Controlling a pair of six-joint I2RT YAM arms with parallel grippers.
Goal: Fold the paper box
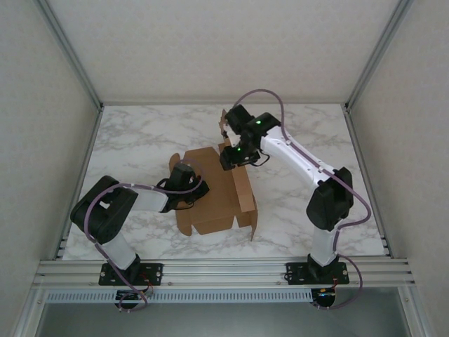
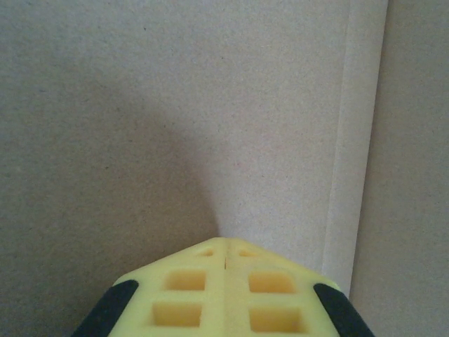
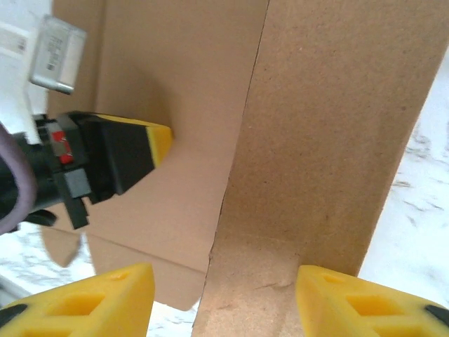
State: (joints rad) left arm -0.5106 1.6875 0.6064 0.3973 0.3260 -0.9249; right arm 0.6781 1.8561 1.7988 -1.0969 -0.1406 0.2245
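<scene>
Nearest the arm bases, the left tool [image 1: 184,178] is shut, its yellow fingertips [image 2: 210,251] pressed together and set against the flat floor panel of the paper box [image 1: 214,203]. The box lies about the middle of the marble table [image 1: 133,140], between the two arms. Its floor is flat, and a long side wall [image 1: 243,195] stands up along its right edge.

Farther back, at the far right corner of the box, the right tool [image 1: 235,156] stands with its fingers [image 3: 105,295] wide apart and grips nothing. In its wrist view a raised brown panel [image 3: 323,140] faces it, a crease runs down the panel's left side, and the left tool shows beyond, on the floor panel.

The step in hand looks to be folding and shaping the long right side wall. To do it well, I judge:
- the left tool should press firmly, since bare card can slide on smooth marble
- the right tool should take the panel well in from its edge, close to the crease
- the fold should follow the scored line, slowly, so the standing side wall is not knocked over
</scene>
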